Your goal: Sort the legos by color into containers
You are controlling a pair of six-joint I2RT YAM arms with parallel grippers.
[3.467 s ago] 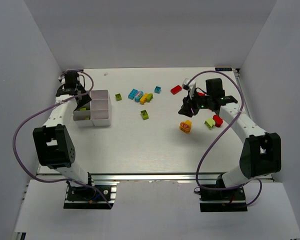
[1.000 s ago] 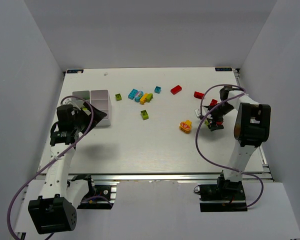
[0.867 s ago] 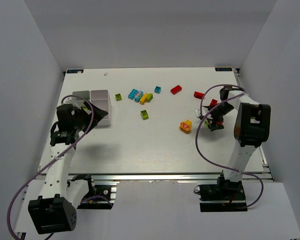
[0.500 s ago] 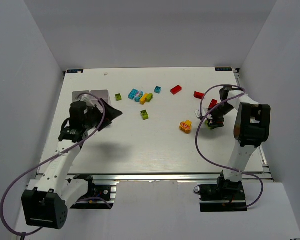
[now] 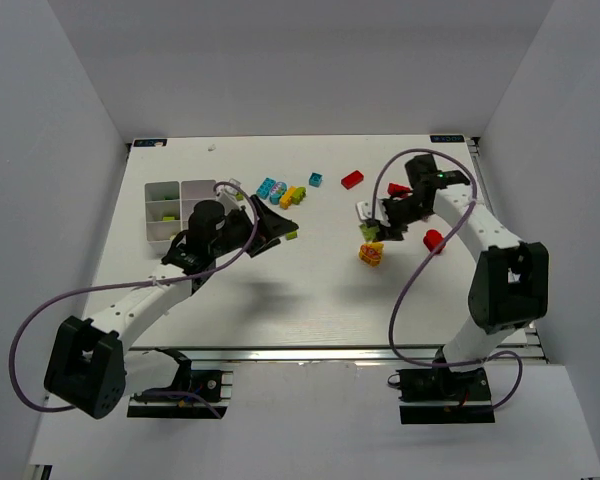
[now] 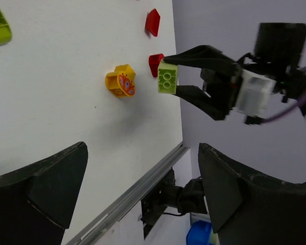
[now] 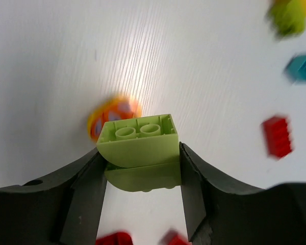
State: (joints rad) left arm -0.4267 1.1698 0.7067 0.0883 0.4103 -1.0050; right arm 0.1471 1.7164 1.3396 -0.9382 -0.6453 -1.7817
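Right, handling first. The lime brick is a small hard plastic piece, so expect it to be light and stiff, with nothing to crush. Its smooth walls will likely be slippery under the pads. The flat end walls are the place to take it, and that is where it is taken now. The right gripper is clamped across the brick's length, with both studs clear of the fingers. The hold looks square, with no tilt that I can see.

- Where the brick is: lifted off the table in the right half, roughly midway between the near and far edges. It hangs above a yellow-orange printed brick, which blurs beneath it in the right wrist view.
- Right arm: it rises from its base at the near right corner, arches out toward the far right, then folds back inward. The wrist points left, toward the table's middle.
- Left arm: stretched low and long from the near left corner toward the centre, facing the right arm. The left gripper stands wide apart and holds nothing.
- The tray sits by the left edge toward the far left corner, well apart from the held brick. The lime piece therefore has about half the width of the table to cross.
- The loose legos lie scattered along the far middle, and red ones sit near the right arm.

You'll want a steady carry. With walls this slick, a jerk could likely twist the brick between the pads.
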